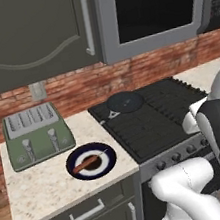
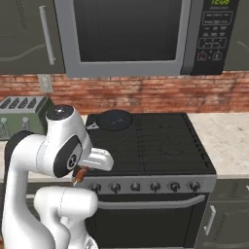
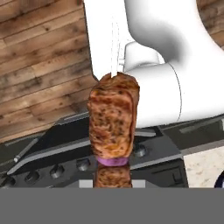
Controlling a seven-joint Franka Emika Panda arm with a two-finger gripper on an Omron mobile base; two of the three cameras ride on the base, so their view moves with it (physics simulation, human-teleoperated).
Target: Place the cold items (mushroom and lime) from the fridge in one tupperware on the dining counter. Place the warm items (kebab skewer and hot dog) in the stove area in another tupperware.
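Between pincer [image 3: 113, 181] tips, kebab skewer [image 3: 113, 122]

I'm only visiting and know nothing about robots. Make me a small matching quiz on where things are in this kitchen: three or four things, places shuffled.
Things:
1. kebab skewer
2. hot dog
3. toaster
4. black pan

Places:
A. on the stove's back left burner
B. on the blue-rimmed plate
C. on the counter against the brick wall
D. right in front of the hand camera, off the counter

Pairs: 1-D, 2-B, 3-C, 4-A
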